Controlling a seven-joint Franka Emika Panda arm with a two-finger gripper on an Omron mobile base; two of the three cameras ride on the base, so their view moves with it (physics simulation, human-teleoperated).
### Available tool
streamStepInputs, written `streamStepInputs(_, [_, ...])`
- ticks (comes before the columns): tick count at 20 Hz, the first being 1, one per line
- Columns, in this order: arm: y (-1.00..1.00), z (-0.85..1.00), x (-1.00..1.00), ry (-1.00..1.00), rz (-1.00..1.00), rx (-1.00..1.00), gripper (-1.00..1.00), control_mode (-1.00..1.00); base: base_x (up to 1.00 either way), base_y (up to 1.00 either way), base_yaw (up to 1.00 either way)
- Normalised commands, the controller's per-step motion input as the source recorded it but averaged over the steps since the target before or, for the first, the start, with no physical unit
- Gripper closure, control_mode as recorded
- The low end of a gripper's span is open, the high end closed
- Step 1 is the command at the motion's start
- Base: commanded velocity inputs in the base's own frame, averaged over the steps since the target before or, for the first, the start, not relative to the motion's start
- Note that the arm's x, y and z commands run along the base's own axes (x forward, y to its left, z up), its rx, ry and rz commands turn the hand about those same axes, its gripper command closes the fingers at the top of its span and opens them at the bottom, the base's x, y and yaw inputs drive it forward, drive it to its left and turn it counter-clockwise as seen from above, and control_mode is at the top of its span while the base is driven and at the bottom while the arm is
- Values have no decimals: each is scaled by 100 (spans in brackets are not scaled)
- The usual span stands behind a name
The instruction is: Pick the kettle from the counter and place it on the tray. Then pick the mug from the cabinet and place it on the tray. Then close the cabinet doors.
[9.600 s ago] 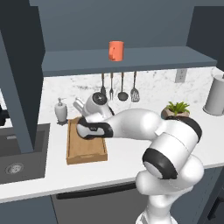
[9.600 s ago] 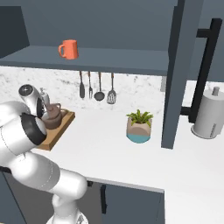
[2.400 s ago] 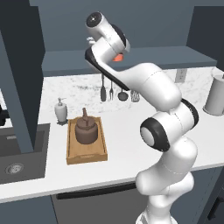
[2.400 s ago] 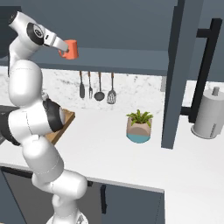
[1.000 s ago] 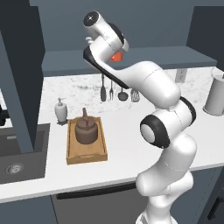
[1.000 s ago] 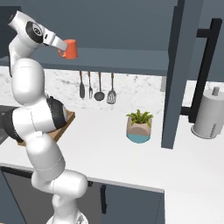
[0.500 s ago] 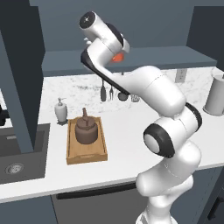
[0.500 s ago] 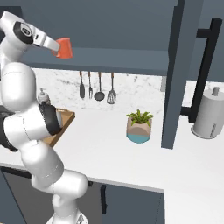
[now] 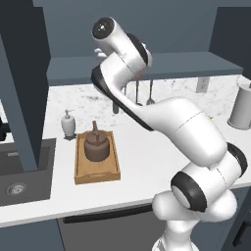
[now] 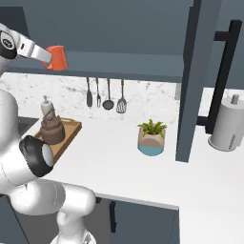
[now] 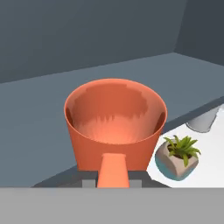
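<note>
My gripper (image 10: 48,57) is shut on the handle of the orange mug (image 10: 57,58) and holds it in the air just in front of the cabinet shelf (image 10: 124,65). In the hand view the mug (image 11: 114,122) is upright, its mouth open and empty, with its handle between my fingertips. In the left base view my arm hides all but a sliver of the mug (image 9: 141,73). The dark-brown kettle (image 9: 96,145) stands upright on the wooden tray (image 9: 97,172) on the white counter (image 9: 142,157), below and left of the mug. Both cabinet doors (image 10: 191,81) stand open.
A potted plant (image 10: 151,138) and a grey cylinder container (image 10: 227,124) stand on the counter to the right. Utensils (image 10: 105,95) hang on the backsplash under the shelf. A soap dispenser (image 9: 68,123) and the sink (image 9: 19,171) lie left of the tray.
The mug, held in my gripper, has come out from over the shelf, leftward and slightly down in the right base view. My arm's elbow has swung along. Kettle and tray are unmoved.
</note>
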Motion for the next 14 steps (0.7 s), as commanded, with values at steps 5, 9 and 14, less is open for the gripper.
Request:
streamStepInputs(5, [-1,-1,-83,0,60,-4,100,-100,0,0,0])
streamStepInputs(9, [-1,-22,-67,5,91,-1,100,-100,0,0,0])
streamStepInputs(14, [-2,-45,-45,10,94,0,100,-100,0,0,0])
